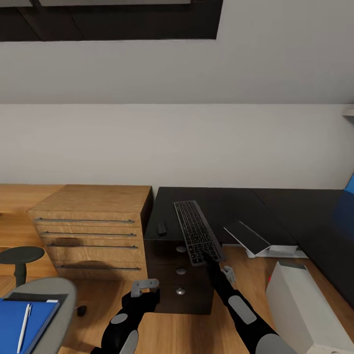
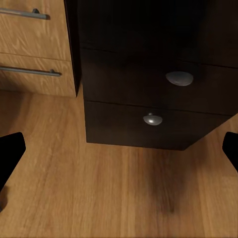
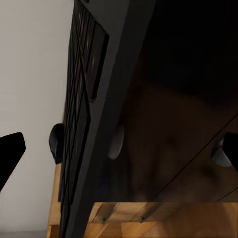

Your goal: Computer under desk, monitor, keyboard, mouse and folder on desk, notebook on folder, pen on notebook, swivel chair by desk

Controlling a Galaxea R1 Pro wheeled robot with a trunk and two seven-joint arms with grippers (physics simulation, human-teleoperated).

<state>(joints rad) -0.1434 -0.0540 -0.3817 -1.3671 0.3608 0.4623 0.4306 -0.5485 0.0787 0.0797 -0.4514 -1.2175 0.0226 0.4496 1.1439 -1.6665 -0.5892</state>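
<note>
A dark keyboard (image 1: pixel 195 231) lies lengthwise on the left end of the black desk (image 1: pixel 236 204), its near end overhanging the front edge. The small black mouse (image 1: pixel 161 227) sits left of it. My right gripper (image 1: pixel 219 264) is open at the keyboard's overhanging end; the right wrist view shows the keyboard (image 3: pixel 84 114) edge-on between my spread fingers. My left gripper (image 1: pixel 145 286) hangs open in front of the desk's drawer unit (image 1: pixel 179 275). The swivel chair (image 1: pixel 54 300) at the lower left carries the blue folder (image 1: pixel 19 322) and a white pen (image 1: pixel 23 327). A blue monitor (image 1: pixel 345 206) shows at the right edge.
A wooden chest of drawers (image 1: pixel 93 231) stands against the desk's left side. A white computer case (image 1: pixel 300 305) stands on the floor at the right. A flat dark slab on a white base (image 1: pixel 253 240) lies by the desk's front. The swivel chair's dark rounded armrest (image 1: pixel 19 256) is at the left.
</note>
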